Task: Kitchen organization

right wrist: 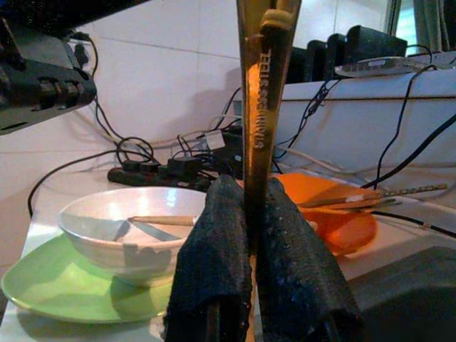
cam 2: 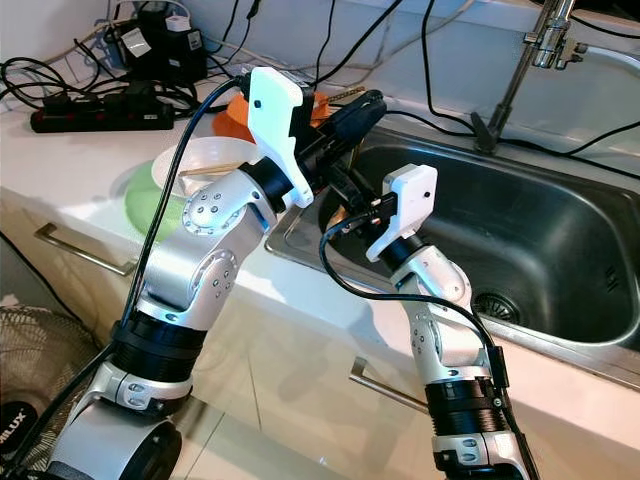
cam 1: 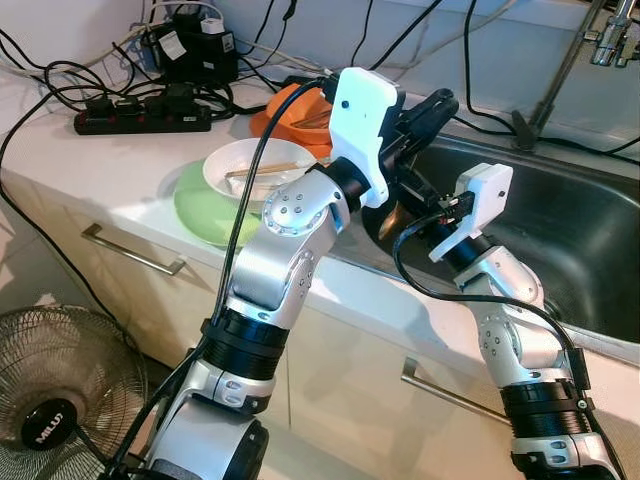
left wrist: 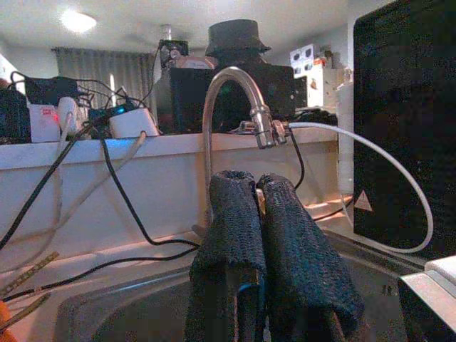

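The right claw (right wrist: 256, 249) was closed tight on a flat metal utensil (right wrist: 260, 107), and the handle stood up straight between the two fingers. Which utensil it was I cannot tell, because its working end was hidden. This claw was at the left rim of the sink (cam 1: 560, 240), near the edge of the tabletop (cam 1: 90, 170). The left claw (left wrist: 274, 249) had its fingers pressed together with the upper end of the same utensil between them, and it pointed over the sink toward the tap (left wrist: 235, 92).

Just beside the sink on the tabletop stood a white bowl (cam 1: 255, 170) on a green plate (cam 1: 195, 210). A spoon or similar tool (right wrist: 160, 222) lay inside the bowl. Behind it was an orange plate (right wrist: 342, 214) with chopsticks (right wrist: 370, 196) across it. A power strip (cam 1: 140, 118) lay farther back, and a fan (cam 1: 60, 400) stood on the floor.

I judge the step was to carry the utensil to its place, probably the bowl or the sink. To do it well, the right claw should keep the firm grip, because the thin smooth metal can slip or turn. Once the left claw lets go, it should move slowly past the left arm, which was very close, and stay away from the cables. It should lower the utensil before opening, so that it does not fall hard on the bowl.
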Tool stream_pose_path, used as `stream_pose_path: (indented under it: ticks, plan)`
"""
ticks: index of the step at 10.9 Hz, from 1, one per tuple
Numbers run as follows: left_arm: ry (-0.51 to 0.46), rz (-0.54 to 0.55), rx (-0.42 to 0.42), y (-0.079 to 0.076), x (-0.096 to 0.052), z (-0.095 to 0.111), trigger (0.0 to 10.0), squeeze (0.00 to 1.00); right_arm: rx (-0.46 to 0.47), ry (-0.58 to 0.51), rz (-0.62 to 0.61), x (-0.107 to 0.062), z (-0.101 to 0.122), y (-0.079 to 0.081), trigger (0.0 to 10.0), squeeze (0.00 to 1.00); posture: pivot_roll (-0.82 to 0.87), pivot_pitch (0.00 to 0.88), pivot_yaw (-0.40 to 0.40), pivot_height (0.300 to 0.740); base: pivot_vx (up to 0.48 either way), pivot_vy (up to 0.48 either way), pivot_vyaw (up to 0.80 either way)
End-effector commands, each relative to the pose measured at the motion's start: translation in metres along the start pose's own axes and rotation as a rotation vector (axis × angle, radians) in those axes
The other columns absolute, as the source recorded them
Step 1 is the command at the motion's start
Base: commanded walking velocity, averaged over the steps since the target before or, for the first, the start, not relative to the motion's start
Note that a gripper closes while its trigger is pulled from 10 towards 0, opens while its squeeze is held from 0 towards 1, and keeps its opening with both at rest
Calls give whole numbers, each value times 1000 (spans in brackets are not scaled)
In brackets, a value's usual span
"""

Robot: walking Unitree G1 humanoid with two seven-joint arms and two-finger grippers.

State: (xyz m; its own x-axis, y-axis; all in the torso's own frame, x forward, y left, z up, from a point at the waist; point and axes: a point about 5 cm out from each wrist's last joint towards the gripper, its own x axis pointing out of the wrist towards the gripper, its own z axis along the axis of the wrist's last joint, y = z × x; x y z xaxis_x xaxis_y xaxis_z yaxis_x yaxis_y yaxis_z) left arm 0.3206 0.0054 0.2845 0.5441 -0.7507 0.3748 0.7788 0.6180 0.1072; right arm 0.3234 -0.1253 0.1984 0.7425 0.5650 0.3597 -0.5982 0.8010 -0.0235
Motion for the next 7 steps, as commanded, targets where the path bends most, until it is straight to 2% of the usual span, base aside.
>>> stream_pose_path:
  ticks: [1,4,5,7]
  plan:
    - [-13,-34,-4,-7,2,3,10000,0,-4,12,18,3,-2,3,0,0,167,13,2,740,0,0,0]
    - [-15,-32,-5,-6,2,4,10000,0,-5,14,9,3,-3,2,0,0,167,15,0,740,0,0,0]
    - [-14,-29,-9,-6,2,3,10000,1000,-7,14,6,3,-3,1,0,0,167,17,-1,740,0,0,0]
    - [-16,-25,-10,-5,2,3,10000,1000,-8,13,-1,4,-3,1,0,0,169,16,-2,740,0,0,0]
